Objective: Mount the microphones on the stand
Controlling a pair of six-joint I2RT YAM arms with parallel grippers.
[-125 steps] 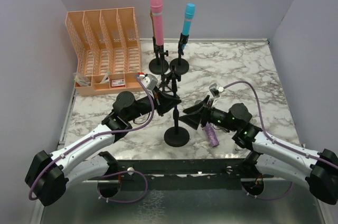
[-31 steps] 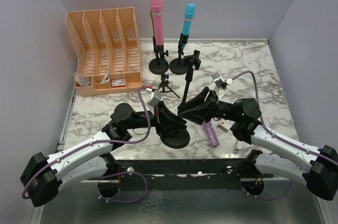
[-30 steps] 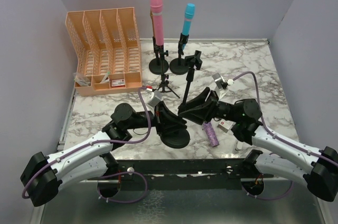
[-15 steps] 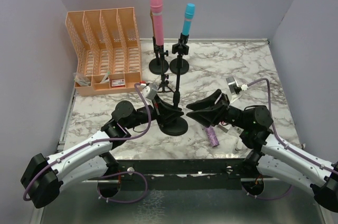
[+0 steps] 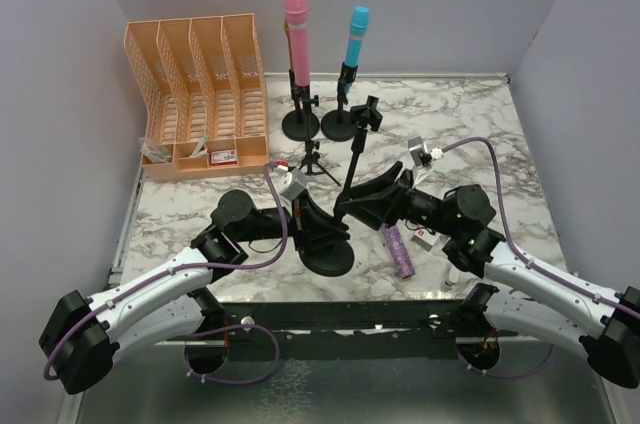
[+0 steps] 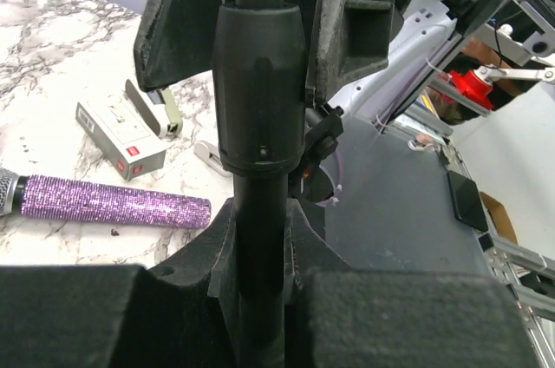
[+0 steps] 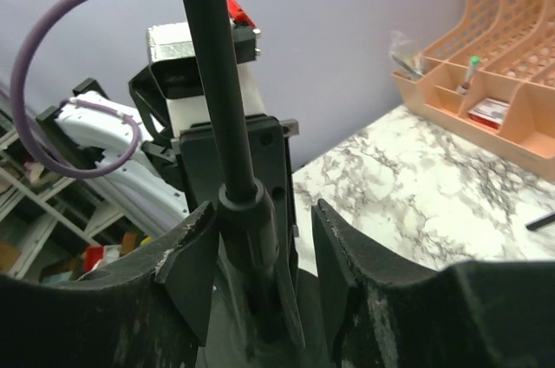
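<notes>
A black microphone stand with a round base leans to the right, its empty clip at the top. My left gripper is shut on the lower pole, just below the collar. My right gripper is open, its fingers either side of the pole collar with a gap. The glittery purple microphone lies on the table right of the base; it also shows in the left wrist view. The pink microphone and the cyan microphone stand in stands at the back. The gold microphone is mostly hidden behind the pink one.
An orange desk organizer stands at the back left, also in the right wrist view. A small black tripod is behind the stand. A white-and-red box lies by the purple microphone, seen too in the left wrist view.
Half a second ago the stand stood upright and my right gripper was off to its right. Now the right gripper is around the pole and the stand leans right. The left grip is unchanged.
</notes>
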